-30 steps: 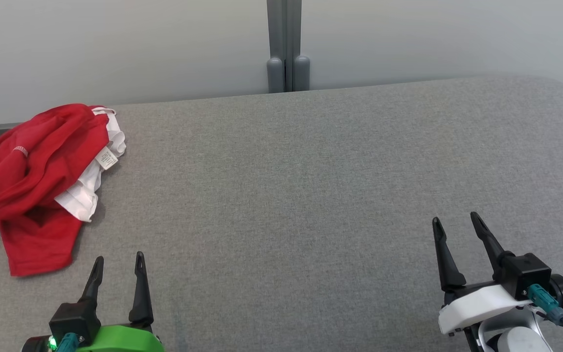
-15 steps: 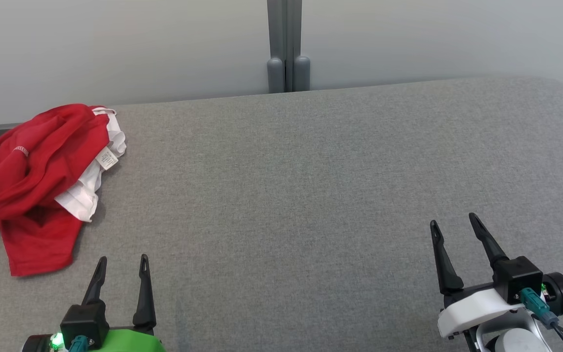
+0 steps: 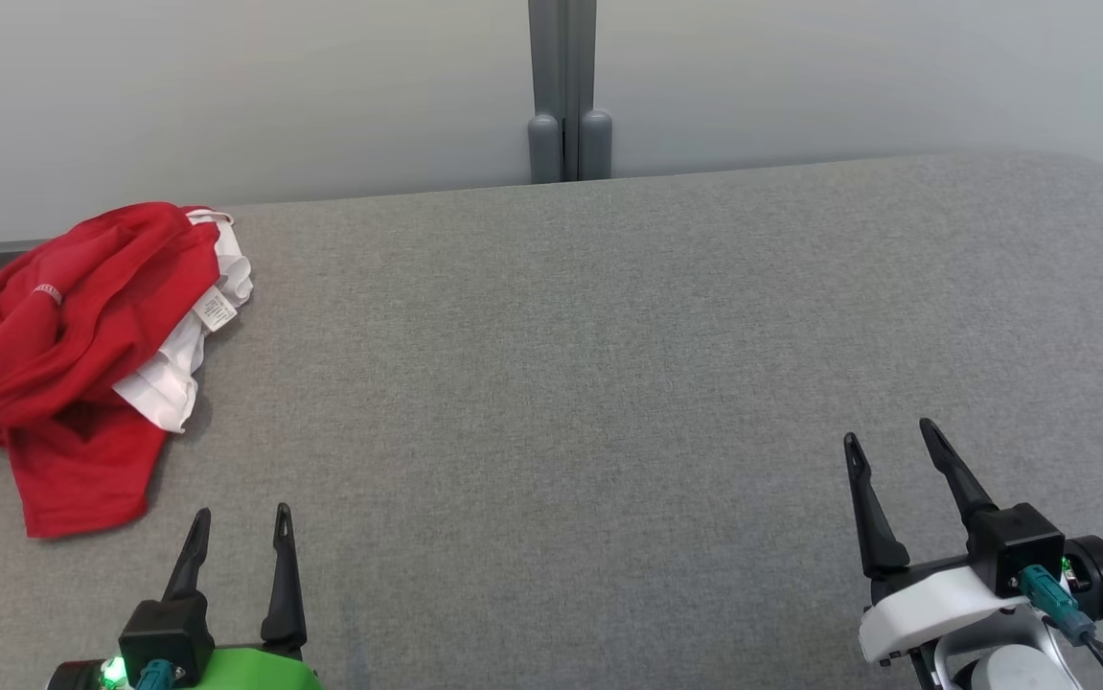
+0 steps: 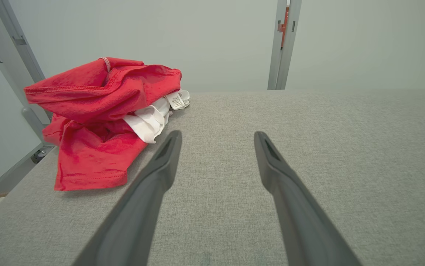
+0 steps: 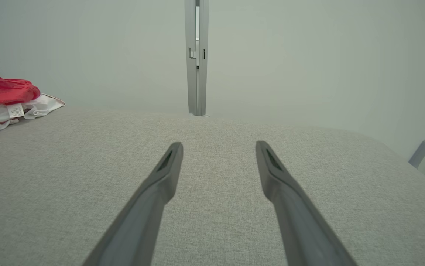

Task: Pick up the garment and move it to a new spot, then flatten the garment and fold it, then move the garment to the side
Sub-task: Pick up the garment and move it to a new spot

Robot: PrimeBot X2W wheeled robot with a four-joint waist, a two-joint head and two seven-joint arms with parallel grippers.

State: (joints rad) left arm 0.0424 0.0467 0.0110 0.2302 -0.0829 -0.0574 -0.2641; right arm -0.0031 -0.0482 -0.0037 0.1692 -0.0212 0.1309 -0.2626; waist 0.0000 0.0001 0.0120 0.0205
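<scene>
**A:** Near field, bottom of the head view?

**B:** At lower left the left gripper point(image 3: 241, 511) is logged with its fingers parted wide and nothing held. At lower right the right gripper point(image 3: 888, 431) is likewise spread and empty. Both are seen over the grey fabric surface point(image 3: 608, 383).

**A:** Change over the last second?

**B:** The left gripper's tips are found slightly lower and further right in the frame than before. The right gripper is barely altered. The grey post point(image 3: 568, 86) at upper centre and the cloth are displaced rightward together, so a small camera turn is inferred, not a move of the cloth.

**A:** Position of the task item?

**B:** The red garment point(image 3: 62, 364) is noted crumpled at the left edge. A white inner layer point(image 3: 163, 388) and a care label point(image 3: 217, 311) are exposed on its right side. It is untouched: near the left gripper, well apart from the right.

**A:** Meaning for the task?

**B:** The pick-up is judged not yet begun. A reach toward the upper left is expected to be needed.
</scene>
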